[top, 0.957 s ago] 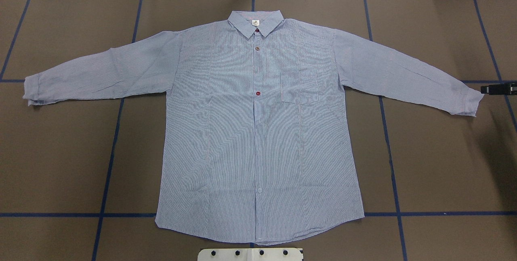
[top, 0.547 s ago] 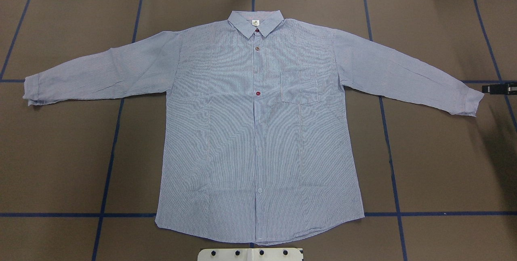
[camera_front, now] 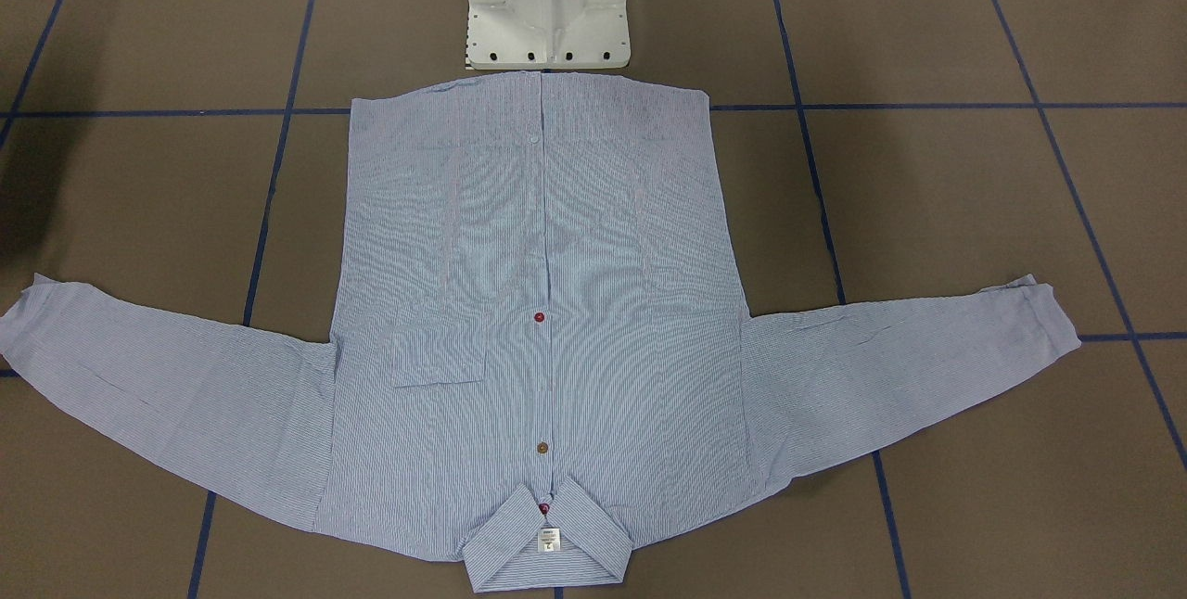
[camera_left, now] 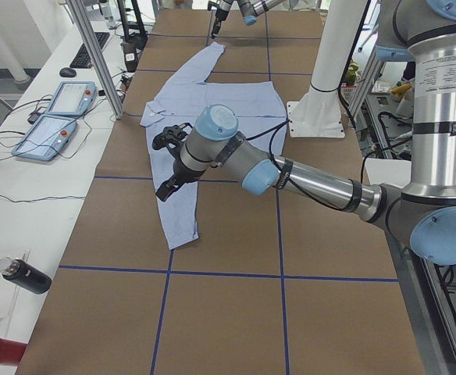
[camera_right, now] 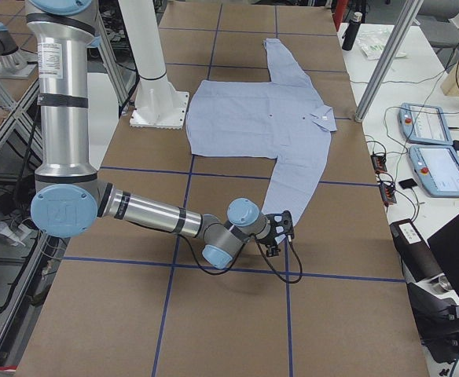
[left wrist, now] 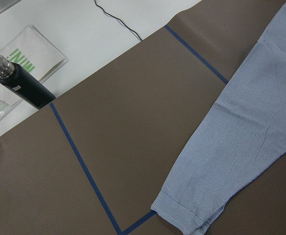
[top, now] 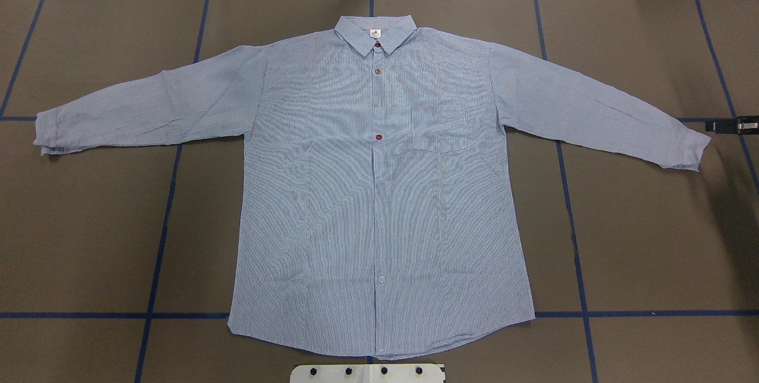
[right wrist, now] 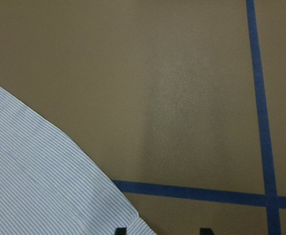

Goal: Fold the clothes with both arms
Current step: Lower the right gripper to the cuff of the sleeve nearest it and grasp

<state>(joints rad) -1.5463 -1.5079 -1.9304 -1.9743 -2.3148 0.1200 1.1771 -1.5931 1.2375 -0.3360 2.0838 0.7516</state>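
With the shirt (top: 379,193) spread unfolded, its sleeve cuffs (top: 691,152) were judged next to be pinched; the right gripper (top: 714,127) was seen parted, while the left gripper (camera_left: 164,166) could not be judged wide or narrow.

The left arm (camera_left: 306,178) and the right arm (camera_right: 147,214) are silver-grey metal tubes with round grey joints, each closed by a light blue cap. A black cable loops near each wrist. The left gripper (camera_left: 165,164) and the right gripper (camera_right: 280,232) are black. The white pedestal (camera_front: 547,1) has dark screw holes along its foot.
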